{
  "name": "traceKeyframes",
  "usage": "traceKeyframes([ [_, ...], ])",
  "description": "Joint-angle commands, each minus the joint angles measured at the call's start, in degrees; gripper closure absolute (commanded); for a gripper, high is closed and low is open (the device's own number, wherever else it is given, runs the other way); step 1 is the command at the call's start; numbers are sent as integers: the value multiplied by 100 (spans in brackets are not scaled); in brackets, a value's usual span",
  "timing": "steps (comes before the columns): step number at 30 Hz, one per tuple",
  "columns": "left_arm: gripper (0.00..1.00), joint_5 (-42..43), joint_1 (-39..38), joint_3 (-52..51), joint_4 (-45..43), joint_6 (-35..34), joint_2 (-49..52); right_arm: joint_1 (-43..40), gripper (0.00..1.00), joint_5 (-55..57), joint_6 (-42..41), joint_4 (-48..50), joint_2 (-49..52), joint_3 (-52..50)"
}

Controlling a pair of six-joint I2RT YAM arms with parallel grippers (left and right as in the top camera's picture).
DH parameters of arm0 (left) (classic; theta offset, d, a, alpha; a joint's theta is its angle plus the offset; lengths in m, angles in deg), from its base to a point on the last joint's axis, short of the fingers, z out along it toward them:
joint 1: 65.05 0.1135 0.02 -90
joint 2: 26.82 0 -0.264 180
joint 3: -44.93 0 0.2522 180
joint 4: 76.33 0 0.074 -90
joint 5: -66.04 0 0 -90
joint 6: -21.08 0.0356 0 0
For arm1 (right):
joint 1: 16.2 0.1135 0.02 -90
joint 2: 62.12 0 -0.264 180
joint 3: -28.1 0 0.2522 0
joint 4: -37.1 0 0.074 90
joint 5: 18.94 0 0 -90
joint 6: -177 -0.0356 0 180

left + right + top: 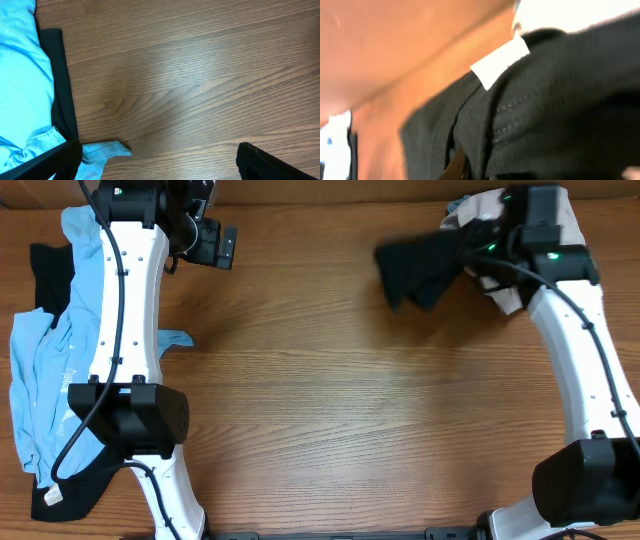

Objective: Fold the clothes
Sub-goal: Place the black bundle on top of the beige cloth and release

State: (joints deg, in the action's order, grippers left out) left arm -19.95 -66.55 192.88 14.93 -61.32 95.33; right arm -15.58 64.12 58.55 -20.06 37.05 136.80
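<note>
right arm: the right gripper (pixel 472 258) is at the far right corner, over a heap of pale beige and white cloth (pixel 482 208).
right hand state: it looks pinched shut on a black ribbed knit garment (pixel 415 265). its wrist camera is smothered in dark fabric and shows no fingers, so i'm going by the overhead view.
garment: it is bunched and smeared in the overhead view. it trails from the gripper towards the left, with its long axis roughly across the table.
detail: a small white sewn-in label (pixel 500 62) shows on the knit close up.
left arm: the left gripper (pixel 157 150) hovers at the far left with its fingers spread wide and nothing between them.
left pile: crumpled light blue and black clothes (pixel 45 350) lie beside that arm.
key relation: the garment is at the right hand and well apart from the left.
judgement: the bare brown wooden table (pixel 350 410) lies left of it and nearer me, a likely place to spread it.
</note>
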Motion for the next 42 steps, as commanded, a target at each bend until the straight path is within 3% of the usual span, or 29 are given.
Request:
traceKeyframes([
  [1,0,4,9,-33,-20,-57,37,-433,96,-66,223,708,-129,173],
  [9,0,0,9,-33,-85,-55,37,-929,96,-986,472,2302,-129,175],
  [18,0,2,2,-33,-240,-57,37,-1239,96,-931,592,3040,177,173],
  [26,0,2,0,-33,-238,-55,37,-1637,96,-944,909,3744,1058,173],
  [31,0,7,-2,-33,-271,-92,37,-1991,96,-964,1121,3582,1840,173],
  [32,0,9,-2,-33,-278,-131,37,-2055,91,-962,1213,3460,1987,173],
  [35,0,9,-2,-33,-280,-166,37,-2229,43,-529,1274,3029,2304,173],
  [36,0,7,-2,-33,-282,-164,37,-2310,34,-485,1408,2857,2363,173],
  [40,0,7,-2,-33,-323,-164,37,-2564,5,-826,1845,2328,2321,192],
  [42,0,7,-2,-33,-321,-162,37,-2680,0,-1276,1998,2140,2173,197],
])
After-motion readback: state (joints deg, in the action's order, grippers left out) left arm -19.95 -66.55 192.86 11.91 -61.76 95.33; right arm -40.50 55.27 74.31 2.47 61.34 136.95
